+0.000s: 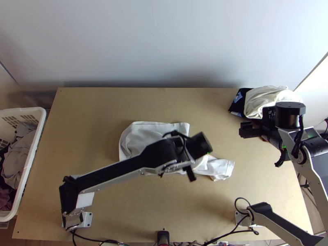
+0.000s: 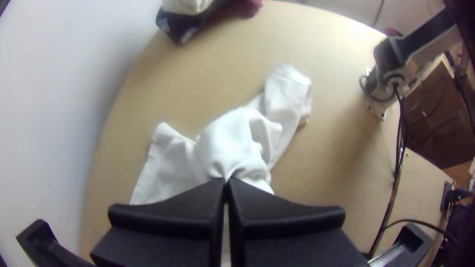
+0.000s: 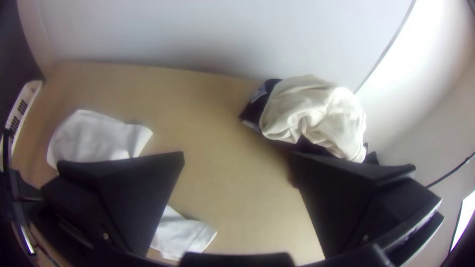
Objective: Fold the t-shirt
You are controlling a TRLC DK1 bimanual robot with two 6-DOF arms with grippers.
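1. T-shirt: the white t-shirt [image 1: 141,133] lies bunched on the middle of the light wooden table [image 1: 90,119]. One part lies fairly flat toward the far edge; a narrower, creased part extends toward the right arm's base.
2. Left gripper: the left gripper [image 1: 190,173] is positioned at the t-shirt, beneath its arm in the top view. In the left wrist view, its fingers are pressed together, pinching a gathered part of the white cloth at their tips. Which part of the garment is pinched cannot be told.
3. Right gripper: the right gripper [image 1: 246,129] is at the right side of the table, near the cloth pile and apart from the t-shirt. Its fingers are spread.
4. Cloth pile: a crumpled cream cloth [image 1: 264,100] rests with a dark cloth [image 1: 237,104] at the far right corner.
5. Basket: a white basket [image 1: 34,153] holding clothes [image 1: 18,153] stands beside the table's left edge.
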